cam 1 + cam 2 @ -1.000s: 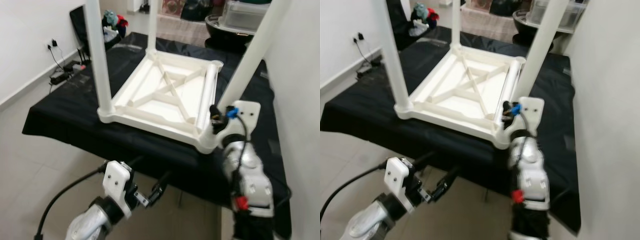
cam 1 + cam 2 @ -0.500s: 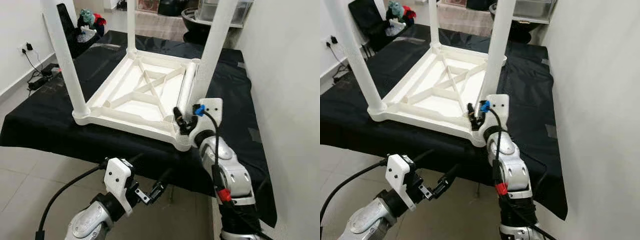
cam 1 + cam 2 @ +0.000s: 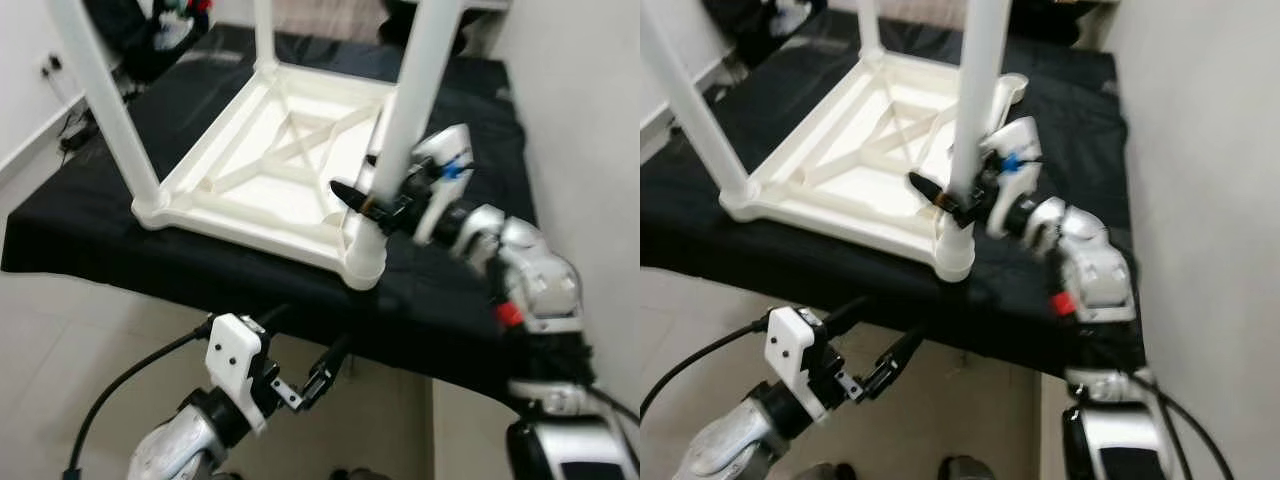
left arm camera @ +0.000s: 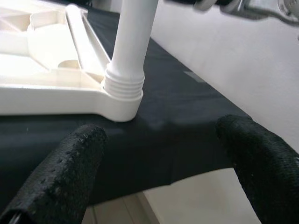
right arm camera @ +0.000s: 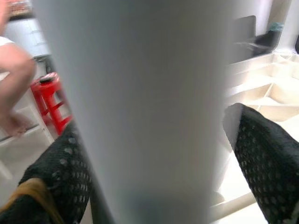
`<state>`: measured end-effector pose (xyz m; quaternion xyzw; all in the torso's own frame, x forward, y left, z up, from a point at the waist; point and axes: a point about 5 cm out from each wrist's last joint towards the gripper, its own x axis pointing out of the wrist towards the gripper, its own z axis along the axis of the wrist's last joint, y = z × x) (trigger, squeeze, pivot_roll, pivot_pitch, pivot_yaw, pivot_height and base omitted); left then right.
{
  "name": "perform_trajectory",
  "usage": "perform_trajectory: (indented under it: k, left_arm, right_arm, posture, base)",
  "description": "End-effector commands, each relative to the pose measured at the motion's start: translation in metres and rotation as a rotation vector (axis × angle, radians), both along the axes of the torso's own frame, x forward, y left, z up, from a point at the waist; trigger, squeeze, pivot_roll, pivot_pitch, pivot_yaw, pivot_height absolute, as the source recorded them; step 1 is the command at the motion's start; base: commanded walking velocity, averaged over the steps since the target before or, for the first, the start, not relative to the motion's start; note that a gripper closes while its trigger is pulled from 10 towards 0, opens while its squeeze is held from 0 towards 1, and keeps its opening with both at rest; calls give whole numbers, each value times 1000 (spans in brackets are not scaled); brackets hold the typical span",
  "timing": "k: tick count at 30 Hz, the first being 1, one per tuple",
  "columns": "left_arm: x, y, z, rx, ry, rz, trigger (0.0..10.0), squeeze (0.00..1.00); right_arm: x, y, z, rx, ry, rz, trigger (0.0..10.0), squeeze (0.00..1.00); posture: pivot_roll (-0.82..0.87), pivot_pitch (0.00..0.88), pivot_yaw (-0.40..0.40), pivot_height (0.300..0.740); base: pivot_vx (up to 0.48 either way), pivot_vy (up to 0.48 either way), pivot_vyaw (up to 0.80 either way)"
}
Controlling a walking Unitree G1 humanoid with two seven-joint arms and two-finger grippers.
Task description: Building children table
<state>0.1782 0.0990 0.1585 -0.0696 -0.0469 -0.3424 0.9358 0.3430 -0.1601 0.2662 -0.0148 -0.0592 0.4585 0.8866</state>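
Note:
A white children's table (image 3: 270, 170) lies upside down on a black-covered bench (image 3: 90, 240). Three legs stand upright in its corners. At the near right corner, one leg (image 3: 405, 110) rises from a threaded socket (image 4: 122, 88). My right gripper (image 3: 380, 200) reaches in from the right and is open around this leg just above the socket. Its fingers (image 5: 261, 158) stand open on both sides of the leg (image 5: 149, 102). My left gripper (image 3: 310, 340) hangs open in front of the bench's front edge, apart from the table and holding nothing.
A white wall runs close along the right of the bench. Pale tiled floor (image 3: 60, 340) lies in front and to the left. A red stool (image 5: 51, 102) and a person's bare leg (image 5: 14, 79) show beyond the table leg. Clutter stands behind the bench.
The camera has shifted. My right gripper has gone from beside the near right corner to around the upright leg, its arm now reaching in from the right. The left gripper is unchanged.

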Motion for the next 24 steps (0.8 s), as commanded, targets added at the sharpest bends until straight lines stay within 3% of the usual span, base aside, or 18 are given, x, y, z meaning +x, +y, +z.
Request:
perform_trajectory:
  k: [1,3,16,17,24]
  left_arm:
    - [-7,-1,1,-3,25,-20,10000,0]
    - [-11,0,3,-3,33,-27,10000,0]
    - [-13,-1,3,1,45,-35,10000,0]
    - [-13,-1,4,2,46,-34,10000,0]
    - [-13,-2,6,4,49,-34,10000,0]
  right_arm:
    - [-3,-7,6,16,17,189,10000,0]
    - [-4,-14,11,16,45,295,10000,0]
    - [0,-33,24,11,36,399,10000,0]
    - [1,-34,27,16,23,414,0,0]
    - [4,-35,35,36,-16,490,0,0]
  posture:
    - [38,244,-75,740]
    - [39,246,-72,740]
    - [45,238,-67,740]
    - [45,238,-67,740]
    - [52,244,-66,740]
  base:
    - [0,0,0]
    - [0,0,0]
    - [0,0,0]
    - [0,0,0]
    - [0,0,0]
